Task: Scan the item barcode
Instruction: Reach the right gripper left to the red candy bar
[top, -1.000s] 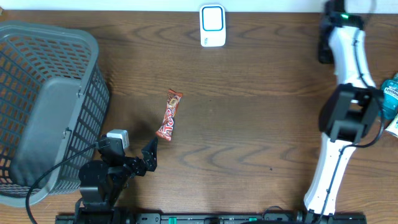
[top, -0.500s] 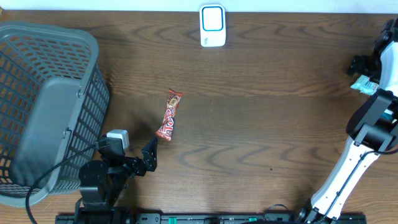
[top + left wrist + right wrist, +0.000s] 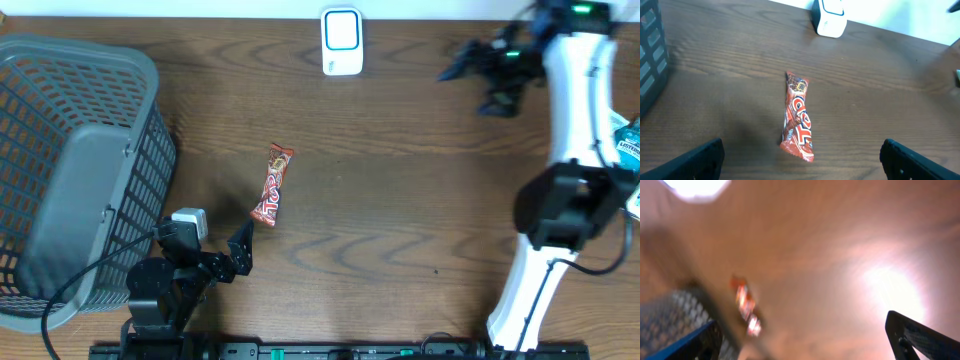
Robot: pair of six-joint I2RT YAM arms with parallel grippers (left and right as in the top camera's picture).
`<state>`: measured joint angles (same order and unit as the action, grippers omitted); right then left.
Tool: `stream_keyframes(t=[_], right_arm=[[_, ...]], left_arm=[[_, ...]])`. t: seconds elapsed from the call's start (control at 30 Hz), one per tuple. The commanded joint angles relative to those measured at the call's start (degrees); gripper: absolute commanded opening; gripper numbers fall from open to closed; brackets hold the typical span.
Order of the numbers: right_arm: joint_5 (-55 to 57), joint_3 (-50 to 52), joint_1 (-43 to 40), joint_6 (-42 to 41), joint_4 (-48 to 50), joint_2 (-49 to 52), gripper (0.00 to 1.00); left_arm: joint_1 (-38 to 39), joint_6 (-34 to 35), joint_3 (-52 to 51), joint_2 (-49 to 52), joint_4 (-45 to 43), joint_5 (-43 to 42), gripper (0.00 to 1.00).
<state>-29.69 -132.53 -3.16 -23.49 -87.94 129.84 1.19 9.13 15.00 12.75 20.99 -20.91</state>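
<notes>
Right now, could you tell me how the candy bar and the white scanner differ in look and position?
The candy bar is red, long and thin; the white scanner is blocky, with a blue-edged panel. The candy bar lies flat around mid-table, left of centre; the white scanner sits at the far edge. Both rest on the wooden table, with nothing touching them.

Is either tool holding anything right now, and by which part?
Nothing is held. Both the left tool and the right tool are open and empty; the candy bar lies flat on the table, touched by neither.
</notes>
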Motion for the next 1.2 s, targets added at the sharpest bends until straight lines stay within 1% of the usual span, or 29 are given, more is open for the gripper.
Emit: stream_keyframes(t=[0.0,0.1,0.13,0.17,0.2,0.23,0.33,0.37,0.4,0.43,0.47,0.5,0.53,0.6,0.77,0.8,1.0,1.1,1.17], right_arm=[[-4.94,0.37,9.29,-8.87,-1.03,1.66,0.99],[-1.09,0.37,17.42,-8.81,1.92,1.77,0.99],[2.29,0.37,20.33,-8.81,3.37,1.77,0.99],[8.15,0.37,23.91,-8.83,5.31,1.77,0.96],[10.88,0.37,26.03,-8.83,6.14,1.77,0.96],[14.19,0.37,28.55,-8.83,7.34,1.86,0.99],[21.22,0.37,35.82,-11.17,10.1,2.19,0.99],[22.97,0.37,37.83,-12.55,10.91,2.29,0.89],[26.32,0.37,40.46,-15.43,12.09,2.56,0.56],[29.53,0.37,42.38,-17.44,12.96,2.86,0.29],[33.18,0.37,44.3,-19.32,13.77,3.06,0.09],[36.87,0.37,46.31,-22.14,14.29,3.41,0.01],[39.28,0.37,47.74,-24.94,14.19,3.54,0.01],[40.04,0.39,49.66,-27.39,13.81,4.42,0.01],[39.36,0.42,51.04,-27.47,14.1,8.09,0.01],[38.82,0.42,51.04,-27.08,14.71,8.76,0.01],[31.82,0.42,50.73,-17.25,19.89,13.99,0.01],[27.32,0.42,50.86,-14.88,19.78,15.61,0.01],[26.49,0.44,51.25,-14.51,19.23,16.35,0.01]], left_arm=[[0.13,-0.52,0.2,-0.2,-0.02,-0.52,0.99],[0.13,-0.52,0.2,-0.2,-0.02,-0.52,0.99],[0.13,-0.52,0.2,-0.2,-0.02,-0.52,0.99],[0.13,-0.52,0.2,-0.2,-0.02,-0.52,0.99],[0.13,-0.52,0.2,-0.2,-0.02,-0.52,0.99],[0.13,-0.5,0.2,-0.2,-0.02,-0.52,0.99],[0.13,-0.52,0.2,-0.2,-0.02,-0.52,0.99],[0.13,-0.5,0.2,-0.2,-0.02,-0.52,0.99],[0.13,-0.5,0.2,-0.2,-0.02,-0.52,0.99],[0.13,-0.5,0.2,-0.2,-0.02,-0.52,0.99],[0.13,-0.52,0.2,-0.2,-0.02,-0.52,0.99],[0.13,-0.52,0.2,-0.2,-0.02,-0.52,0.99],[0.13,-0.5,0.2,-0.2,-0.02,-0.52,0.99],[0.13,-0.52,0.2,-0.2,-0.02,-0.52,0.99],[0.13,-0.5,0.2,-0.2,-0.02,-0.52,0.99],[0.13,-0.52,0.2,-0.2,-0.02,-0.52,0.99],[0.13,-0.52,0.2,-0.2,-0.02,-0.52,0.99],[0.13,-0.5,0.2,-0.2,-0.02,-0.52,0.99],[0.13,-0.52,0.2,-0.2,-0.02,-0.52,0.99]])
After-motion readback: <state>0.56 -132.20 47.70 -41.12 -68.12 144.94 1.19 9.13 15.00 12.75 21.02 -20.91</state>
